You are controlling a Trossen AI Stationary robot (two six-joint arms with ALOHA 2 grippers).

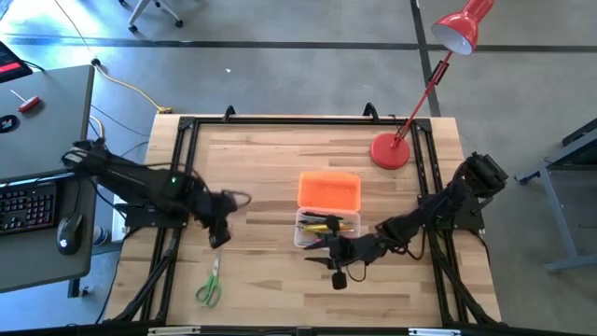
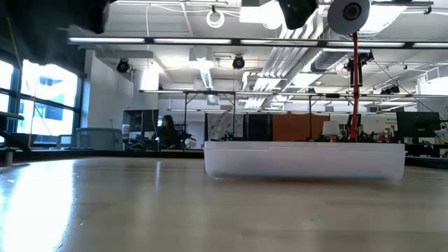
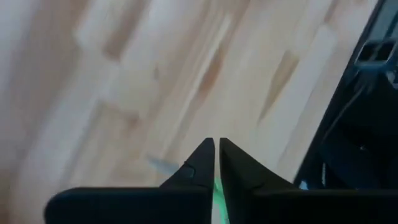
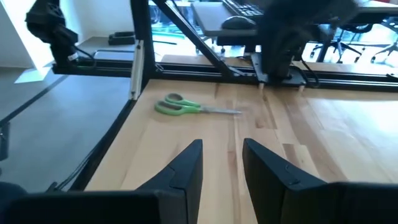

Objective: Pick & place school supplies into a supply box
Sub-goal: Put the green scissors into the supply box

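Left claw (image 1: 220,236) hovers above the pale wooden worktop (image 1: 261,159), its fingers nearly together, holding nothing. Green-handled scissors (image 1: 209,286) lie flat on the worktop, near it. Clear plastic supply box (image 1: 326,225) with orange lid (image 1: 329,190) holds pens. Right claw (image 1: 328,262), fingers parted and empty, hovers beside the box.

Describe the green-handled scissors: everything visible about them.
The scissors are small, with bright green looped handles and thin silvery blades that look closed. They lie flat on the bare wooden table near its front-left corner, beside the black frame rail, blades pointing toward the table's middle and the left gripper above them. In the right wrist view nothing touches them; the left gripper hangs apart from the blade tips. They are still outside the supply box.
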